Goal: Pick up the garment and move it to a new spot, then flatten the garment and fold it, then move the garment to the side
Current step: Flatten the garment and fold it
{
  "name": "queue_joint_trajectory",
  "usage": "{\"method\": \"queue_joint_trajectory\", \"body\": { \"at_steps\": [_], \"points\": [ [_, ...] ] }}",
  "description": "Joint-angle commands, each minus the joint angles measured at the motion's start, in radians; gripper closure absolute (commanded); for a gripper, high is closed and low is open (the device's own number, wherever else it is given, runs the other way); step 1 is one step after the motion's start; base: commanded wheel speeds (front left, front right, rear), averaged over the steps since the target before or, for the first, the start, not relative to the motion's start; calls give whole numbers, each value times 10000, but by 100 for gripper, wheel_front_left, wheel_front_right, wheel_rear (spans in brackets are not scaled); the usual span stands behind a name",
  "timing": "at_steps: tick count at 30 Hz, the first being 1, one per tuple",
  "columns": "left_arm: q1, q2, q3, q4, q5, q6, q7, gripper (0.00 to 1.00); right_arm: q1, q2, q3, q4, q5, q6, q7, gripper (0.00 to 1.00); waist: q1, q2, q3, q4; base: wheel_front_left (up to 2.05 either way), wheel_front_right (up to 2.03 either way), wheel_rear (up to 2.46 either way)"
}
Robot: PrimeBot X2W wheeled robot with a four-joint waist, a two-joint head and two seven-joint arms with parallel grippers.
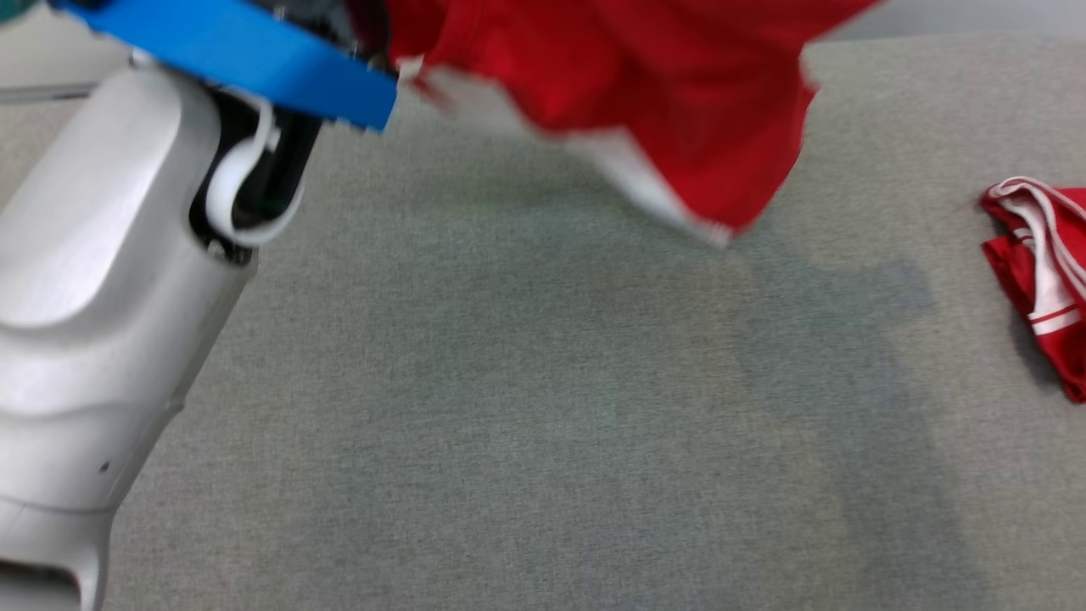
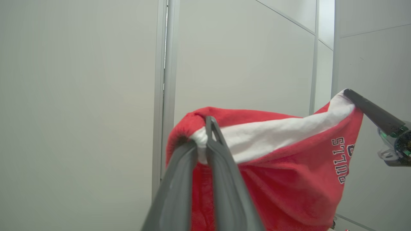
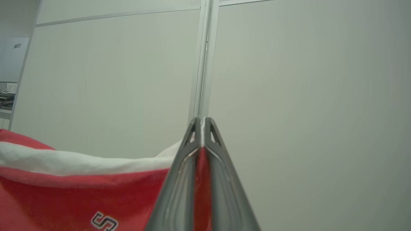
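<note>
Two grippers are seen pinching one red garment (image 1: 679, 93), which is held up in the air over the far part of the grey table (image 1: 509, 407). Pale wall panels (image 2: 80, 96) are seen behind it. The jaws of the left gripper (image 2: 203, 132) are pressed together on one end of the white band. The jaws of the right gripper (image 3: 201, 122) are pressed together on the other end. The band is stretched from left to right, and the red cloth is hung down from it. Another red and white cloth (image 1: 1044, 280) is laid at the table's right edge.
</note>
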Motion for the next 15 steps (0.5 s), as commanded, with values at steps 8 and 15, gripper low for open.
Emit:
{"method": "queue_joint_trajectory", "body": {
  "at_steps": [8, 15],
  "points": [
    [635, -804, -1, 1390, -95, -487, -374, 100, 1148, 574, -447, -619, -272, -1, -22, 100, -3, 0, 231, 240, 0, 0, 0],
    [4354, -1107, -253, 1629, -551, -605, -395, 100, 4923, 1140, -497, -884, 179, -1, -25, 100, -3, 0, -322, 145, 0, 0, 0]
  ]
}}
